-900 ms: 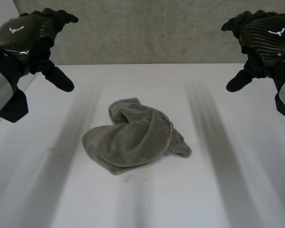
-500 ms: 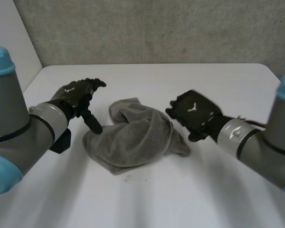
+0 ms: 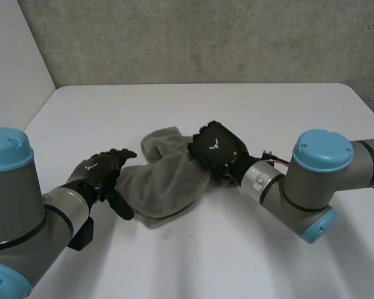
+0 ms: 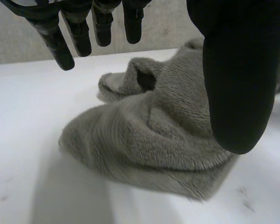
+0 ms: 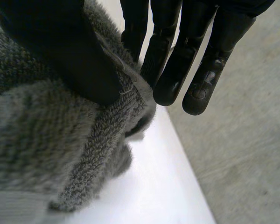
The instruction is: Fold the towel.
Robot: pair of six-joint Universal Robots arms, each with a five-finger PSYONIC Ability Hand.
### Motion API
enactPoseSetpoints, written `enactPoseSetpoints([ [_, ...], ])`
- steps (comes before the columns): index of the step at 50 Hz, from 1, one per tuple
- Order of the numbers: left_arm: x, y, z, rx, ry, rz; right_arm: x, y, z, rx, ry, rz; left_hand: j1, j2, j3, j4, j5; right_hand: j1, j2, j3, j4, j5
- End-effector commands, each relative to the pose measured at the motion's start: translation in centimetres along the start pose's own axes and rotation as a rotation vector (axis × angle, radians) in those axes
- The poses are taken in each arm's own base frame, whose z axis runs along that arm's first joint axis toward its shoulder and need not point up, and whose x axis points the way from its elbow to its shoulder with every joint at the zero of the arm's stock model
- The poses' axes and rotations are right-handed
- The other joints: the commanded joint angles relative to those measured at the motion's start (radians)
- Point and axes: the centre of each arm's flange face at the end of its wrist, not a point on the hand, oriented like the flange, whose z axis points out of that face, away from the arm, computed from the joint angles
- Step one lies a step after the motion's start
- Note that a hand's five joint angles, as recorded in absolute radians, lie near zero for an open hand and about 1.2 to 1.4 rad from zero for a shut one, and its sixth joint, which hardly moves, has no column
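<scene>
A grey towel (image 3: pixel 165 180) lies crumpled in a heap in the middle of the white table (image 3: pixel 237 249). My left hand (image 3: pixel 103 174) hovers at the heap's left edge with its fingers straight and spread. In the left wrist view the towel (image 4: pixel 144 140) sits under the palm, between the fingers (image 4: pixel 65 46) and the thumb (image 4: pixel 238 93), and nothing is gripped. My right hand (image 3: pixel 218 149) rests on the right side of the heap. There its thumb (image 5: pixel 60 51) and fingers (image 5: pixel 177 60) pinch a raised edge of the towel (image 5: pixel 46 140).
A grey concrete wall (image 3: pixel 206 37) stands behind the table's far edge. A white panel (image 3: pixel 12 68) borders the table at the left. Both forearms reach in low over the table from the near side.
Both hands have come down from high at the sides to the towel. The left now sits at its left edge, and the right has shut on its right side.
</scene>
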Motion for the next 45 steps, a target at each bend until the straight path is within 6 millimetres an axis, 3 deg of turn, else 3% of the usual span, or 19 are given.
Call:
enactPoseSetpoints([
  [1,0.2,1.4,-0.2,-0.033,0.009,-0.038,2.4,-4.9,0.1,0.063,0.114,0.031,-0.004,0.010,0.009,0.007,-0.028,0.457,0.230,0.214,0.207,0.268],
  [2,0.2,1.4,-0.2,-0.033,0.009,-0.038,3.7,-5.8,-0.1,0.049,0.189,0.060,-0.004,0.010,0.009,0.007,-0.028,0.457,0.230,0.214,0.207,0.268],
  [5,0.7,1.5,-0.1,-0.019,0.027,-0.057,4.9,-6.5,-0.7,0.003,0.259,0.119,-0.004,0.010,0.009,0.007,-0.028,0.457,0.230,0.214,0.207,0.268],
  [23,2.0,5.2,5.7,-0.092,0.021,-0.085,4.5,-9.9,-4.4,-0.093,0.215,0.527,0.055,0.068,0.067,0.066,0.030,0.457,0.230,0.214,0.207,0.268],
  [26,2.4,5.2,6.6,-0.063,0.006,-0.079,4.8,-10.1,-5.0,-0.094,0.226,0.536,0.231,0.244,0.243,0.242,0.207,0.457,0.230,0.214,0.207,0.268],
  [28,2.9,4.7,7.2,-0.017,0.011,-0.077,4.8,-10.1,-5.2,-0.099,0.227,0.539,0.538,0.551,0.550,0.548,0.513,0.457,0.230,0.214,0.207,0.268],
  [29,2.9,4.7,7.2,-0.016,0.011,-0.077,4.8,-10.1,-5.2,-0.099,0.227,0.539,0.539,0.553,0.552,0.550,0.515,0.457,0.230,0.214,0.207,0.268],
  [31,3.1,4.1,7.8,0.036,0.019,-0.077,4.7,-10.1,-5.6,-0.106,0.227,0.539,1.088,1.102,1.101,1.099,1.064,0.457,0.230,0.214,0.207,0.268],
  [33,3.1,3.7,8.0,0.067,0.018,-0.071,4.7,-10.2,-5.8,-0.104,0.228,0.532,1.216,1.229,1.228,1.227,1.191,0.457,0.230,0.214,0.207,0.268],
  [37,3.2,2.5,8.0,0.115,0.015,-0.067,4.8,-10.5,-5.9,-0.096,0.228,0.530,1.217,1.231,1.230,1.228,1.193,0.457,0.230,0.214,0.207,0.268],
  [39,3.7,-0.5,7.3,0.203,0.033,-0.036,5.0,-10.8,-5.7,-0.074,0.223,0.510,1.217,1.231,1.230,1.228,1.193,0.457,0.230,0.214,0.207,0.268],
  [40,3.7,-0.5,7.3,0.204,0.033,-0.036,5.0,-10.8,-5.7,-0.074,0.223,0.510,1.217,1.231,1.230,1.228,1.193,0.457,0.230,0.214,0.207,0.268],
  [41,4.0,-2.7,6.6,0.269,0.044,-0.005,5.2,-10.8,-5.4,-0.065,0.225,0.493,1.217,1.231,1.230,1.228,1.193,0.457,0.230,0.214,0.207,0.268],
  [42,4.0,-2.7,6.6,0.269,0.044,-0.005,5.8,-10.9,-5.0,-0.050,0.244,0.459,1.217,1.231,1.230,1.228,1.193,0.457,0.230,0.214,0.207,0.268],
  [44,4.3,-7.3,5.4,0.416,0.045,0.067,6.8,-10.8,-4.3,-0.027,0.276,0.408,1.217,1.231,1.230,1.228,1.193,0.457,0.230,0.214,0.207,0.268],
  [45,4.3,-7.3,5.4,0.416,0.045,0.067,7.7,-10.8,-3.5,0.006,0.310,0.349,1.217,1.231,1.230,1.228,1.193,0.457,0.230,0.214,0.207,0.268],
])
